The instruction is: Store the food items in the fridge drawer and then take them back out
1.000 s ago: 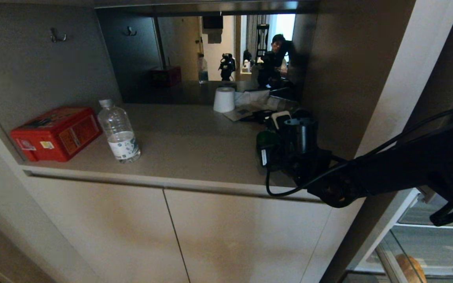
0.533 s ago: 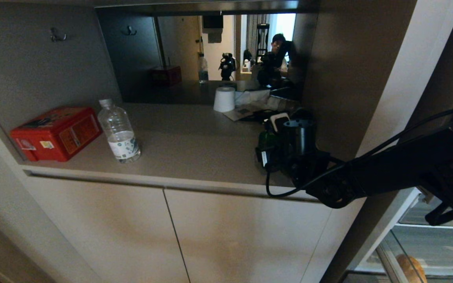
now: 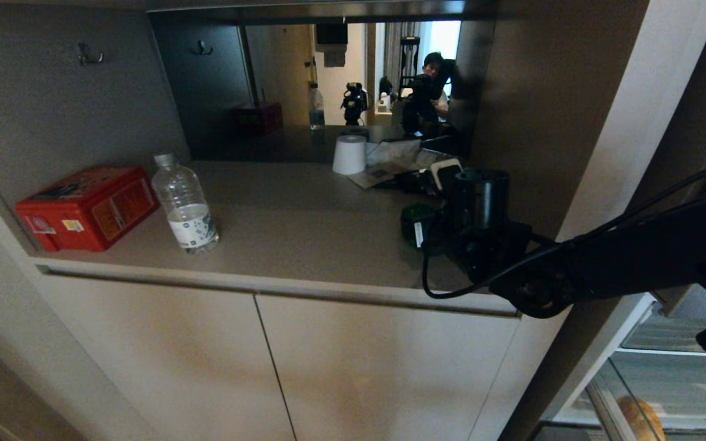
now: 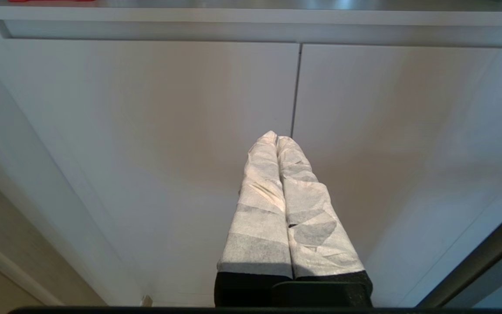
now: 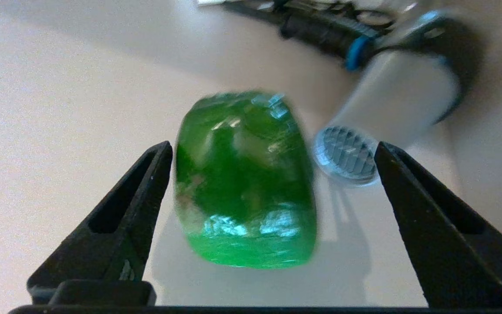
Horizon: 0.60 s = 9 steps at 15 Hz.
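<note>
Green bell pepper [image 3: 415,218] now sits free on the countertop [image 3: 304,226]; the right gripper [image 3: 436,229] has opened wider and risen slightly. Left gripper [image 4: 276,139]: fingers pressed together facing cabinet doors [image 4: 190,131]. Right wrist view: fingers [image 5: 146,183] spread, flanking the pepper [image 5: 244,179] without touching.

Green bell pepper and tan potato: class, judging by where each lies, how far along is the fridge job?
Done: the glossy dark-green bell pepper sits on the beige countertop. In hand: nothing; the right gripper stands open around the pepper, and the left gripper is shut and idle by the cabinet doors. Left: the tan-brown potato lies in the transparent fridge drawer.
</note>
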Available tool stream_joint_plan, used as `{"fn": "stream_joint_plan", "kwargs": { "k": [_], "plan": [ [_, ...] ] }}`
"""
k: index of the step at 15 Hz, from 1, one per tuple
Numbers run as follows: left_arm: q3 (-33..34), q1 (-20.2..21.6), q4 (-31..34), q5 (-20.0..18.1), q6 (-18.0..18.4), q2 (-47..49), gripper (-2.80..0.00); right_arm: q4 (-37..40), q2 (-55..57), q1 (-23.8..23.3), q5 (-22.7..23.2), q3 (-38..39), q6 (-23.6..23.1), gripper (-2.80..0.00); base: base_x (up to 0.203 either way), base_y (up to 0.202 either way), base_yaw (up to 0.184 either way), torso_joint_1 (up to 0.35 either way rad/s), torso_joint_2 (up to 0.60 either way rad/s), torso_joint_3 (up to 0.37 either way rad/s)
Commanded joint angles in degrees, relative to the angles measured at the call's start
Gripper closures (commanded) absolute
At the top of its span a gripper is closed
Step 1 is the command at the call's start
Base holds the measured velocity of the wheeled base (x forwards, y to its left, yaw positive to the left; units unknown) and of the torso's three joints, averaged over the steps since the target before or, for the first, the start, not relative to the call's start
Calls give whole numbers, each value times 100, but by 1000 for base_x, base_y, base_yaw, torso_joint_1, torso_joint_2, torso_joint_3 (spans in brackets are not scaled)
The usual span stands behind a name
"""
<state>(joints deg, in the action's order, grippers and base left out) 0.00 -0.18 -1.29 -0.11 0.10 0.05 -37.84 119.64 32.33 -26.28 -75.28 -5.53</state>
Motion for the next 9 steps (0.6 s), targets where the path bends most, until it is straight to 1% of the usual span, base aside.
{"fn": "stream_joint_plan", "kwargs": {
  "k": [1, 5, 7, 9],
  "plan": [
    [62, 1, -3, -7, -1, 4, 0, -22, -265, 39, -38, 33, -16, -280, 0, 0, 0, 0, 0, 0],
    [62, 1, -3, -6, -10, 4, 0, -23, -710, 126, -44, 486, -37, -280, 0, 0, 0, 0, 0, 0],
    [62, 1, -3, 1, -10, 4, 0, -28, -1052, 231, -44, 925, -48, -280, 0, 0, 0, 0, 0, 0],
    [62, 1, -3, 2, -10, 4, 0, -42, -1470, 395, -39, 1585, -52, -280, 0, 0, 0, 0, 0, 0]
  ]
}}
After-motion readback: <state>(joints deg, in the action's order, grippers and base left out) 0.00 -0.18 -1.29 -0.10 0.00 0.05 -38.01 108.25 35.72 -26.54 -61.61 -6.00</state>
